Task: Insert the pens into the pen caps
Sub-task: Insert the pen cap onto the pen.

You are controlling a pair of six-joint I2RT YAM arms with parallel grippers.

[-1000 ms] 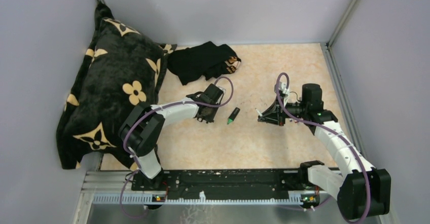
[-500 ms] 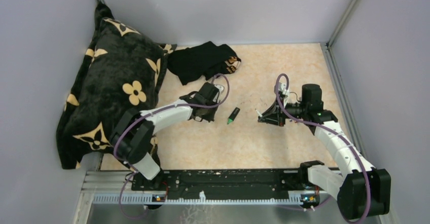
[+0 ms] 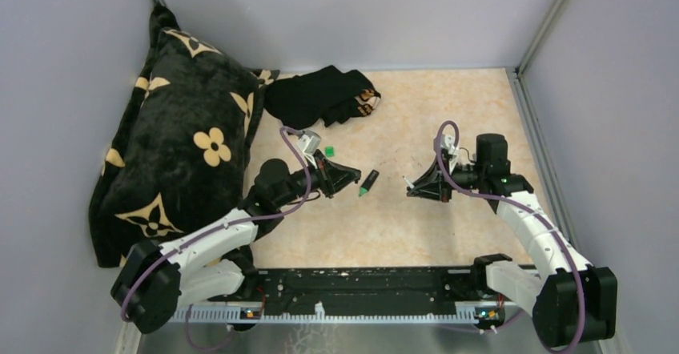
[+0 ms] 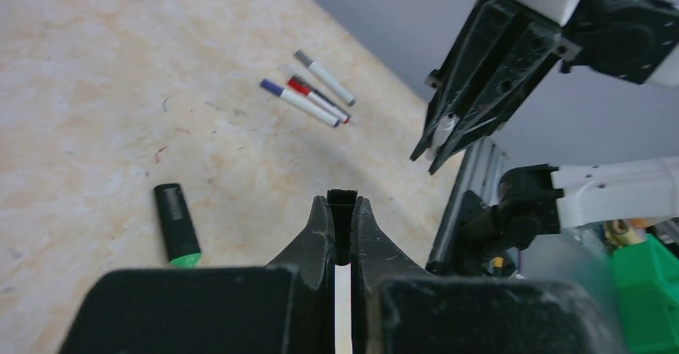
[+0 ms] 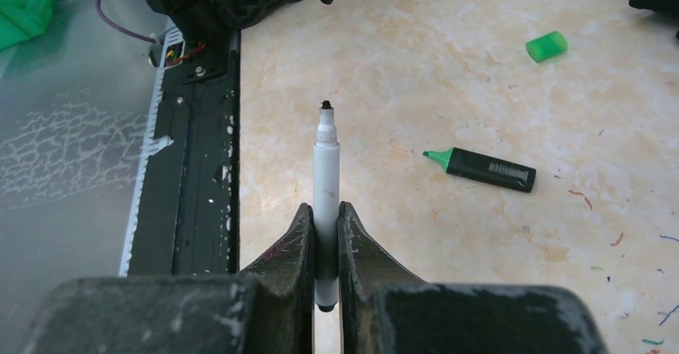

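My left gripper (image 4: pixel 344 207) is shut on a small black pen cap (image 4: pixel 344 197); in the top view it (image 3: pixel 351 176) points right. My right gripper (image 5: pixel 324 211) is shut on a white-barrelled pen (image 5: pixel 326 162) with its black tip bare, pointing left towards the left gripper; in the top view it (image 3: pixel 412 186) is a short gap away. A thick black marker with a green tip (image 3: pixel 368 182) lies on the table between them. A green cap (image 3: pixel 328 151) lies just beyond the left gripper. Three more white pens (image 4: pixel 311 95) lie together on the table under the right gripper.
A large black flowered cushion (image 3: pixel 184 146) fills the left side, and a black cloth (image 3: pixel 320 98) lies at the back. A black rail (image 3: pixel 352 286) runs along the near table edge. Grey walls enclose the table on three sides.
My left arm has risen and turned its gripper to point right at the right gripper, uncovering the green cap. The right arm and its pen have barely moved.
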